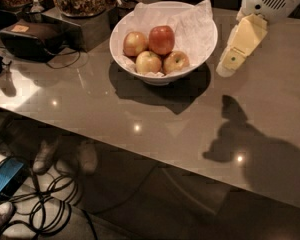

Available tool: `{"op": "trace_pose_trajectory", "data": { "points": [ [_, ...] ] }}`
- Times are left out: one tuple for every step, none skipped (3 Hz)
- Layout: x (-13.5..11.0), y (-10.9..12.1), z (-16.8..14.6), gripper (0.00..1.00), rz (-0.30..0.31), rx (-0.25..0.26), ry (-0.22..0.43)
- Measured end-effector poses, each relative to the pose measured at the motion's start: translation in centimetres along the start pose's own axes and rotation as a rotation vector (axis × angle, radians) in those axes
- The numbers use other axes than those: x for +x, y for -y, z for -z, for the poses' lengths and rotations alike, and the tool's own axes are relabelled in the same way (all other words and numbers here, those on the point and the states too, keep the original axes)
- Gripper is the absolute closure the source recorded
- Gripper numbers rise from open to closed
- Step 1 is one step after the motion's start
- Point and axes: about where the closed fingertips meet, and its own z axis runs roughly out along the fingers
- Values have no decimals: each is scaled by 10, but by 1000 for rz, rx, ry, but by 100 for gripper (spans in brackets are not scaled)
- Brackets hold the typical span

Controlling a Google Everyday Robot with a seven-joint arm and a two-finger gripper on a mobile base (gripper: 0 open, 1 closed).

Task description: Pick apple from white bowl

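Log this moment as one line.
phase: pre-grasp | gripper: outside white bowl, beside its rim | apple: in bowl with three smaller apples, not grasped

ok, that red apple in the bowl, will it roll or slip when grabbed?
Round, glossy red apple: probably slippery, apt to roll against neighbouring apples. The crumpled paper under it in the white bowl may shift. Right of the bowl hangs the gripper.

Readable text: none anywhere in view.
Black box (30,39): far left on the table (115,116); a small pale sticker on top, its print too small to read.
Gripper (226,68): hangs just right of the white bowl (160,78); carries a green dot, no lettering.
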Motion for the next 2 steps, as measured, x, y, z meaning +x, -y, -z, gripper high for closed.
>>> {"op": "trace_pose_trajectory", "data": {
  "points": [
    [-66,20,-20,0,42,-19,4],
    [-78,24,-21,0,52,-1,33]
  ]
}}
